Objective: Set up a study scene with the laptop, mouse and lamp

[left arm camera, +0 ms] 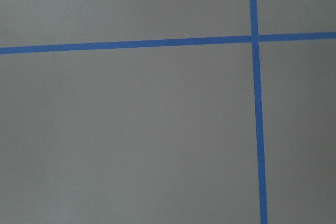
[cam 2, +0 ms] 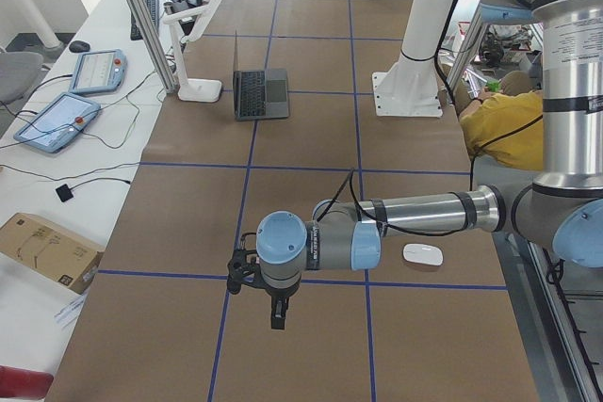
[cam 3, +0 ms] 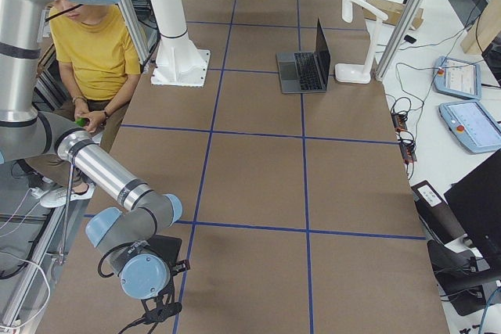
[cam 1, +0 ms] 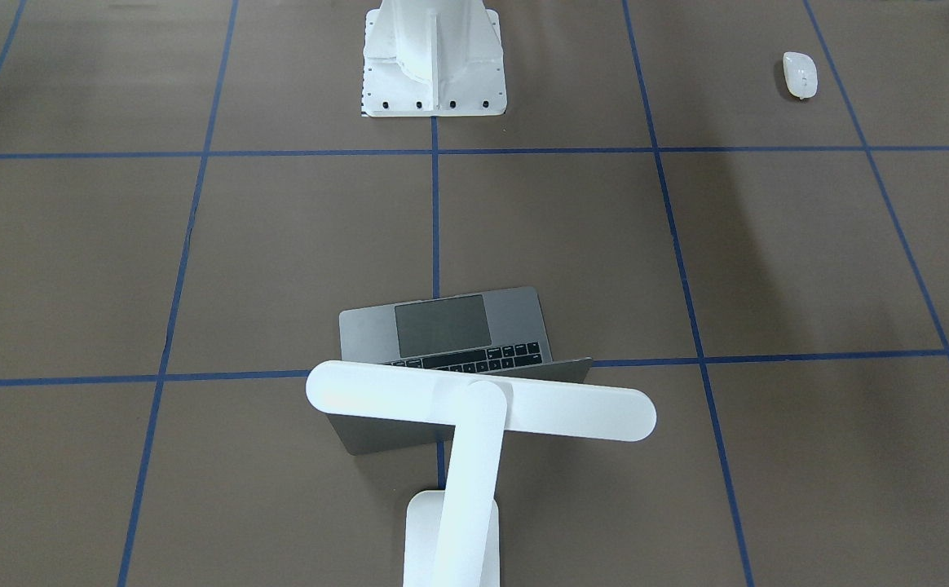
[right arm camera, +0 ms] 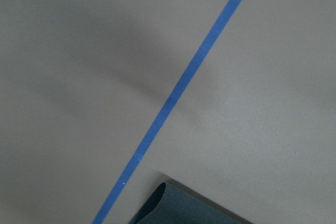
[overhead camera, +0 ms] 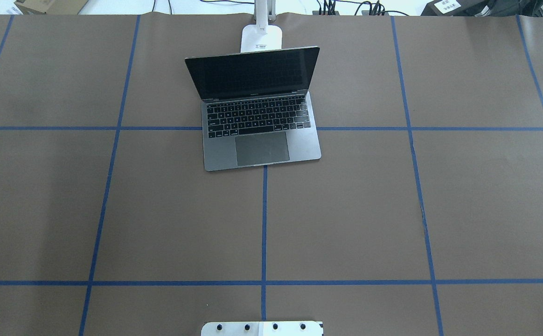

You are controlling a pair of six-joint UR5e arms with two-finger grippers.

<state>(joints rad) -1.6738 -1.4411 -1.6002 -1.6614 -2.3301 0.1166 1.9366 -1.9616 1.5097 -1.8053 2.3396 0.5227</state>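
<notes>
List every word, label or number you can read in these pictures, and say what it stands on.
None can be read.
Sticker on the lamp base: too small.
Keys on the laptop: too small.
Label on the left arm: blurred.

Brown table (overhead camera: 346,210) gridded with blue tape (overhead camera: 264,224); white side bench (cam 2: 28,190) holds two pendants (cam 2: 57,121).

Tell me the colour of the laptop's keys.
Black keys on the grey laptop; clearest in the overhead exterior view.
</notes>
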